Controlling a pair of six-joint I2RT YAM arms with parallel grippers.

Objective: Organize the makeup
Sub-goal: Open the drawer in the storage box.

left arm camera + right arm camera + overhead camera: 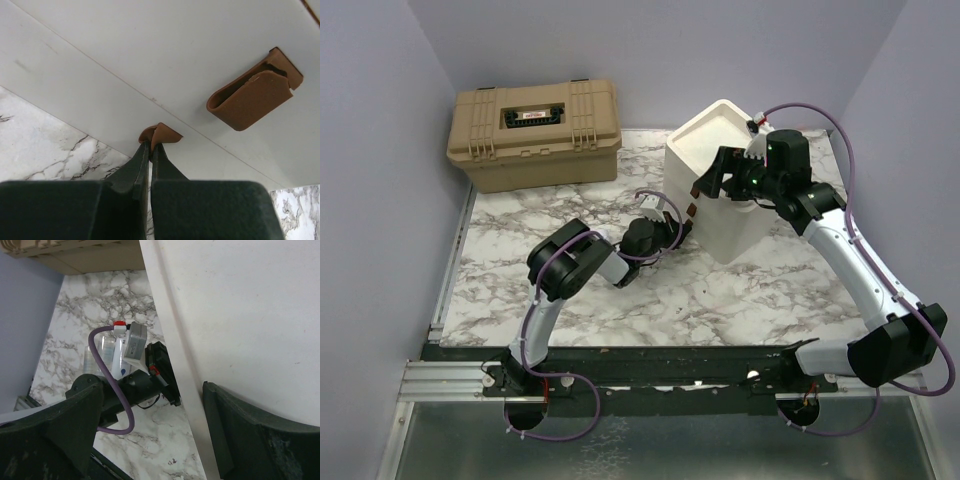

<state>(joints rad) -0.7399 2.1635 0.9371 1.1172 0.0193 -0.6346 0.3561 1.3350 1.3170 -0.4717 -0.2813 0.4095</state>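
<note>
One brown tab [167, 134] — left end effector [150, 146]

Left arm [565, 262] and right arm [852, 258]: black joint housings, white link shells, a purple cable [125, 401] looping along each; dark, matte end effector fingers [131, 172].

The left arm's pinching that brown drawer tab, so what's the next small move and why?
Probably pull the brown tab straight back, away from the cream drawer unit. The left gripper has its jaws shut on it, the drawer looks closed, and the right gripper, jaws open, straddles the unit's upper edge, likely steadying it.
</note>
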